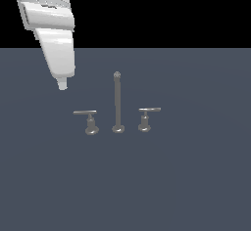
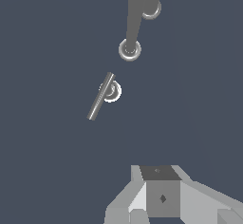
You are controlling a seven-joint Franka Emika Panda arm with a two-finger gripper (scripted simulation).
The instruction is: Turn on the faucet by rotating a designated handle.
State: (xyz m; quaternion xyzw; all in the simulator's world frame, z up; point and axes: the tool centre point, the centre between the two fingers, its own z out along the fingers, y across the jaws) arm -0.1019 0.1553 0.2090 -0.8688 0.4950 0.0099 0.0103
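The end effector [image 1: 62, 84] hangs upper left in the exterior view, clear of the faucet [image 1: 117, 103], can't tell if it's apart or together, and the handle [image 1: 88, 120] sits left of the spout.

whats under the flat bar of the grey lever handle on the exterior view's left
Under the thin flat bar of the grey lever handle sits a short post on a wider round base, resting on the dark grey surface. In the wrist view the bar covers part of that base.
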